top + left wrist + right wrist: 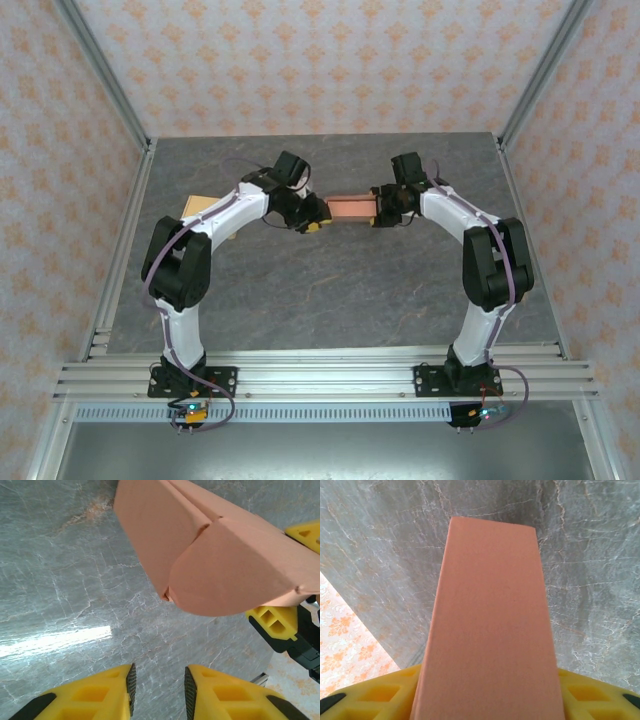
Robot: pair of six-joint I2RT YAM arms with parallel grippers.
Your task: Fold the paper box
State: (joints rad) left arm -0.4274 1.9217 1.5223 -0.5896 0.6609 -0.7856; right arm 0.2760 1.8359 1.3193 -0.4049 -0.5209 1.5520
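Salmon-pink folded paper box [350, 209] hanging over grey marble table [330, 300]; right gripper [377, 214] clamping box's right end; left gripper [159, 679] hovering beside box's left end, fingers slightly apart, gripping nothing.

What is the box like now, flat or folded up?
Folded up: the box shows sides meeting at creases, and a rounded flap bends over its end.
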